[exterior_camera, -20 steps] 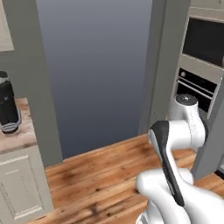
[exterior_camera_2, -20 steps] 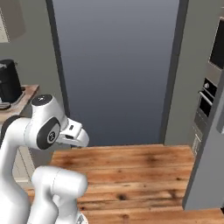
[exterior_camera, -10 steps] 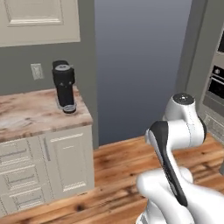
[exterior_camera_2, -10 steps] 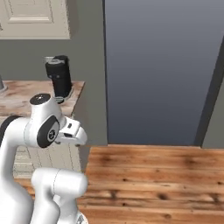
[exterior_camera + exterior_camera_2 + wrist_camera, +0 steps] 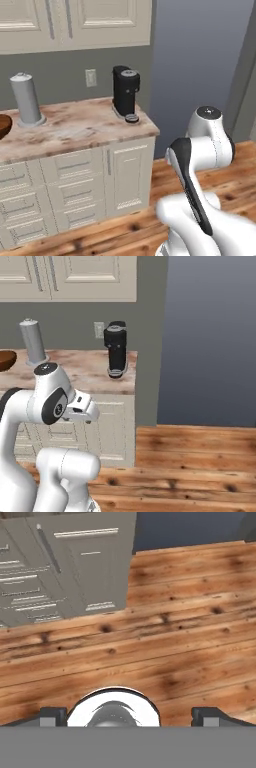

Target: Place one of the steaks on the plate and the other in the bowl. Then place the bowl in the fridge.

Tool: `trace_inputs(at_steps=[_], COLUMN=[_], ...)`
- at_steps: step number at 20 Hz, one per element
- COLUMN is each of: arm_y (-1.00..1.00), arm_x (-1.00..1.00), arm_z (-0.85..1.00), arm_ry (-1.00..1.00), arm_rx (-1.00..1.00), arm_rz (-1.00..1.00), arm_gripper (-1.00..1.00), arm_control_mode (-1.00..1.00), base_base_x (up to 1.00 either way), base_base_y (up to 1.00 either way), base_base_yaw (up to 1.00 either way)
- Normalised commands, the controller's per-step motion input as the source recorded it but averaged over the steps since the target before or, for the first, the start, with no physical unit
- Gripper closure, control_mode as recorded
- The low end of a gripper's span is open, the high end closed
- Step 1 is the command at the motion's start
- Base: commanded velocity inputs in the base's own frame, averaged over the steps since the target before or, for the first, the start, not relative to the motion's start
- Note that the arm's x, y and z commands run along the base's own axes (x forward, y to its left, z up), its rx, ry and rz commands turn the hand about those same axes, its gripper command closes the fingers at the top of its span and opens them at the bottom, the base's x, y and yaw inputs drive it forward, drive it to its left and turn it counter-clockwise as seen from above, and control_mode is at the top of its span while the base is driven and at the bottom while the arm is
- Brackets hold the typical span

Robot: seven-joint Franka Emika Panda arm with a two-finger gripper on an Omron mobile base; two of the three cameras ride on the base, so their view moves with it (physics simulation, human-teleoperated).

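Task progress: I judge this an early or transit stage; from where I sit I see neither steak placed, and nothing in these views confirms any step as done.
Left to do: as far as I can tell, both steaks remain to be set down, one on the plate and one in the bowl, then the bowl goes to the fridge.
Bowl: the bowl [image 5: 4, 126] sits at the far left edge of the counter [image 5: 75, 131], cut off by the frame; it appears again in the right base view [image 5: 7, 359], left of the grey canister [image 5: 26, 99].
Bowl contents: I cannot tell; too little of its inside is visible.
Steaks and plate: not located from my position.
Fridge: the tall grey panel [image 5: 200, 65] right of the counter is probably a doorway or wall recess, not the fridge.
Counter items: a black coffee machine [image 5: 125, 94] stands near the right end, toward the back wall; the canister stands left of it, well apart.
Gripper: the gripper [image 5: 129, 716] points down at bare wood floor [image 5: 175, 637], fingertips [image 5: 206, 716] spread wide, carrying nothing.
Cabinets: cream drawers and a door [image 5: 127, 175] below the counter, all closed.
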Motion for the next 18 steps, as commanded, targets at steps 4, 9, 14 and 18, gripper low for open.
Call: trace_inputs(at_steps=[4, 9, 14, 18], arm_y=[0.00, 0.00, 0.00, 0.00], arm_x=[0.00, 0.00, 0.00, 0.00], arm_z=[0.00, 0.00, 0.00, 0.00], arm_ry=[0.00, 0.00, 0.00, 0.00], arm_rx=[0.00, 0.00, 0.00, 0.00], arm_rz=[0.00, 0.00, 0.00, 0.00], arm_gripper=[-1.00, -1.00, -1.00, -1.00], arm_control_mode=[1.00, 1.00, 1.00, 1.00], base_base_x=[0.09, 0.42, 0.64, 0.48], base_base_y=[1.00, 1.00, 1.00, 1.00], base_base_yaw=[0.06, -0.16, -0.22, -0.16])
